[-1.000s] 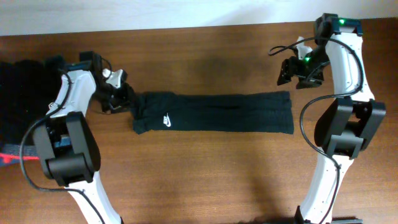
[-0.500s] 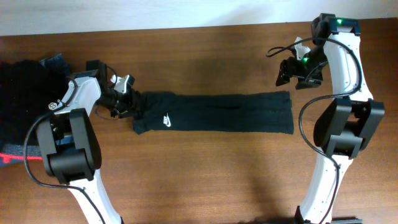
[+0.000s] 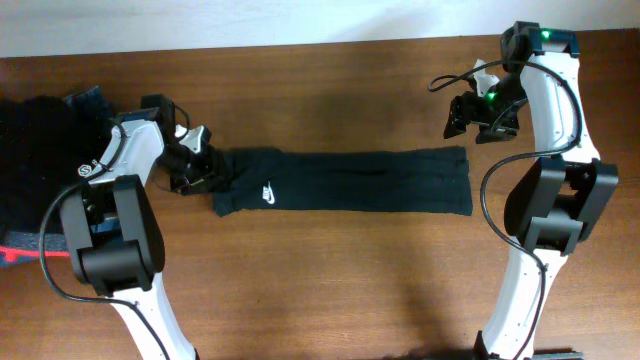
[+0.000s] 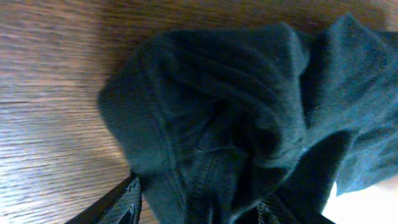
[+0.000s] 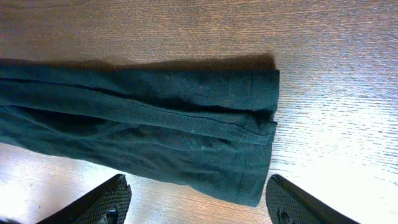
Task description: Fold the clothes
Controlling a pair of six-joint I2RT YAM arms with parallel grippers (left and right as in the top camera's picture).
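Dark green-black trousers [image 3: 350,182] lie folded lengthwise across the table, with a white logo near the waist end on the left. My left gripper [image 3: 205,170] is at that waist end. In the left wrist view its fingers [image 4: 199,211] stand apart, with the bunched waist fabric [image 4: 236,93] between them. My right gripper [image 3: 480,128] hovers above the table just beyond the leg cuffs. In the right wrist view it [image 5: 196,202] is open and empty, with the cuff end [image 5: 155,118] below and ahead of it.
A heap of dark clothes [image 3: 30,150] lies at the table's left edge, with a red-trimmed piece [image 3: 15,250] below it. Bare wood table [image 3: 330,290] runs in front of the trousers. A pale wall strip [image 3: 250,20] borders the back.
My left gripper has moved down at the waist end of the trousers. The right arm has not moved and the trousers lie as before.
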